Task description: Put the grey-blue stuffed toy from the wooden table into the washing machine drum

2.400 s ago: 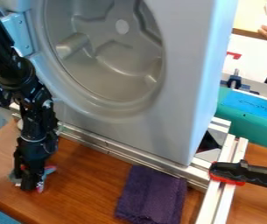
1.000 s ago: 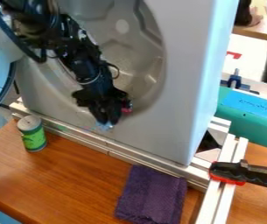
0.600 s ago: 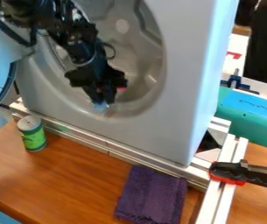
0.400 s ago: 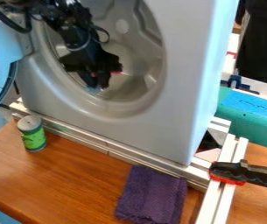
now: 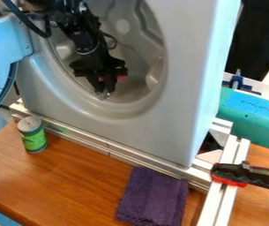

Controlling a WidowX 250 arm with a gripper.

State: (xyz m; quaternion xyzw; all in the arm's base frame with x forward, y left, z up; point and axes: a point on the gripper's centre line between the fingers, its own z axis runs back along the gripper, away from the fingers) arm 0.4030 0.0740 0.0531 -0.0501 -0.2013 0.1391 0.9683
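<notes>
You've got the gripper (image 5: 103, 94) hanging tip-down in the round recess (image 5: 137, 50) of the grey appliance front (image 5: 183, 88), nr its lower lip (image 5: 104, 108); contact w/ lip unclear. Can't tell if gripper is released, clenched or grasping anything.

Risks, your call: too low or too far out & the tip could knock the lip, prob. from misjudged depth at this slant. Swinging L, the arm (image 5: 84, 42) or its loose black cable (image 5: 33, 24) might snag the open door (image 5: 18, 37). A low sweep could tip the can (image 5: 34, 139), upright on the table (image 5: 54, 181) by the rail (image 5: 107, 146).

Mat'ls: front looks like smooth moulded plastic, recess bowl-shaped w/ raised ribs; door pale blue, curved; rail straight, grooved, metallic; can cylindrical, green label; towel (image 5: 153, 196) purple, nubbly, roughly rectangular, on wood-grain top
</notes>
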